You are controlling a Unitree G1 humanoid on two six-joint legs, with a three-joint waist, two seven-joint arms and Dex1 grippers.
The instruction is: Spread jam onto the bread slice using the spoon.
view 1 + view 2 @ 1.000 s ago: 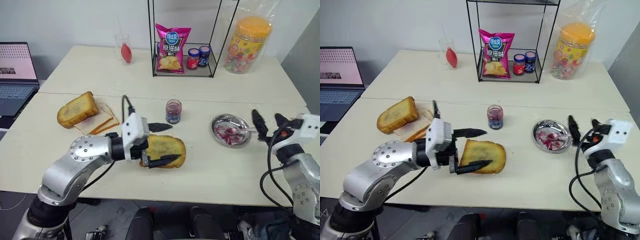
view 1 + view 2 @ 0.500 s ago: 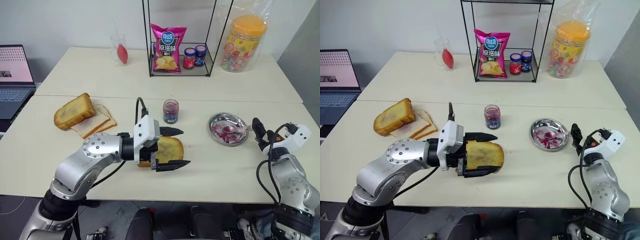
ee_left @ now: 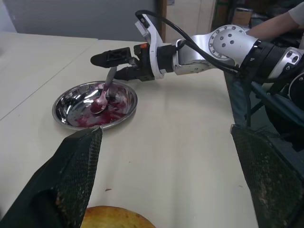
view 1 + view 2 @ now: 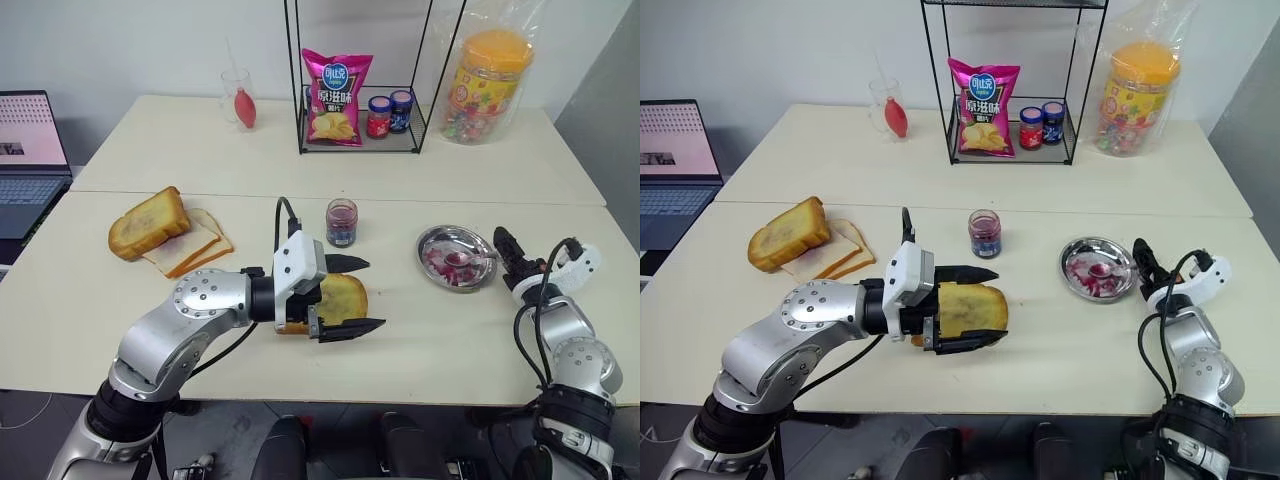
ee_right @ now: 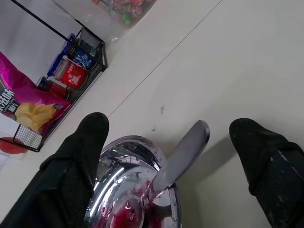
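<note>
Steel dish (image 4: 457, 256), smeared red inside, is the landmark. The spoon (image 3: 105, 92) lies with its bowl in the dish and its handle sticking out over the rim. A second ago the right gripper (image 4: 512, 262) hovered higher, beside the dish; it has since dropped and rolled, so its parted fingers now straddle the handle end without clamping it (pickup looks imminent, my reading). The left gripper (image 4: 354, 296), well left of the dish, has its fingers wide open well above the bread slice (image 4: 340, 297), which rests on the table (image 4: 420, 330); it has hardly shifted. The jam (image 4: 342, 222) jar stands left of the dish, behind the bread.

Hard to tell: whether a finger already touches the handle and how much jam the spoon carries.
</note>
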